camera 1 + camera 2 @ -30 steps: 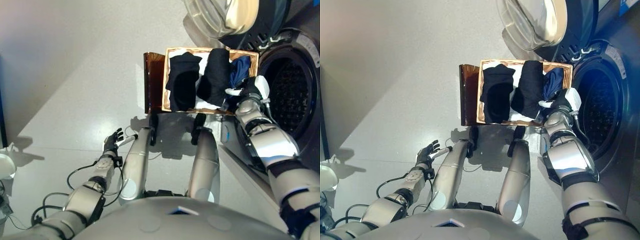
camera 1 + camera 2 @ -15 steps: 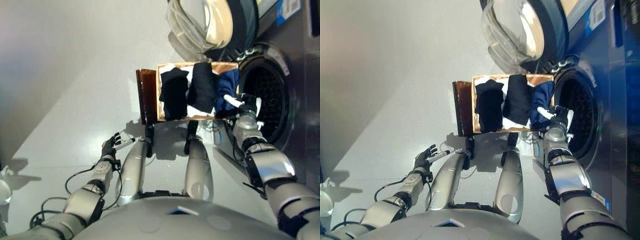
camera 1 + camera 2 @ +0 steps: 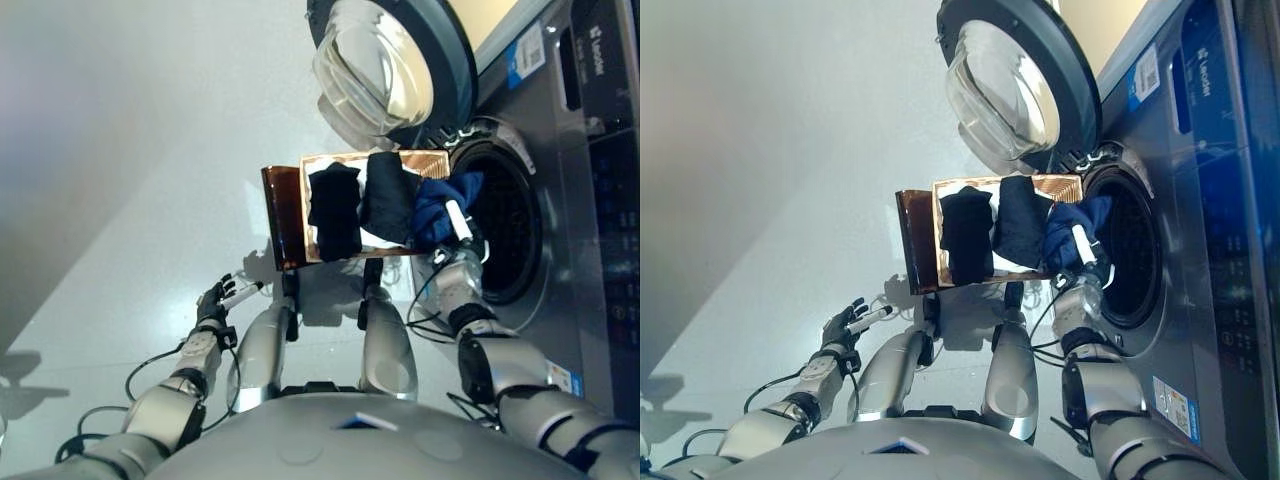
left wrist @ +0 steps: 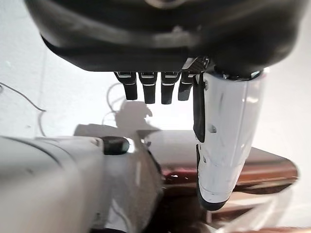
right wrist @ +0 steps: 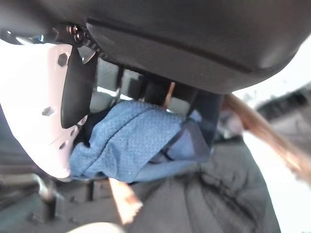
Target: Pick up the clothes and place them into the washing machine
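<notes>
A wicker basket (image 3: 318, 250) stands on a brown stand in front of me, beside the washing machine's round opening (image 3: 510, 240). Two black garments (image 3: 336, 208) hang over it, with white cloth (image 3: 378, 236) under them. At the basket's right end my right hand (image 3: 456, 228) is shut on a blue garment (image 3: 438, 203). The right wrist view shows the blue cloth (image 5: 136, 145) pinched between the white-covered thumb and the fingers. My left hand (image 3: 220, 298) hangs low at the left with straight fingers (image 4: 146, 87), holding nothing.
The washer's glass door (image 3: 380, 65) stands swung open above the basket. The machine's dark front panel (image 3: 600, 200) fills the right side. The brown stand (image 3: 280, 215) juts out to the left of the basket. Pale floor (image 3: 120, 180) spreads out on the left.
The camera has tilted, so more of the washer and its door shows. My right hand has closed on the blue garment and lifted it at the basket's right end. The left hand has stayed low.
</notes>
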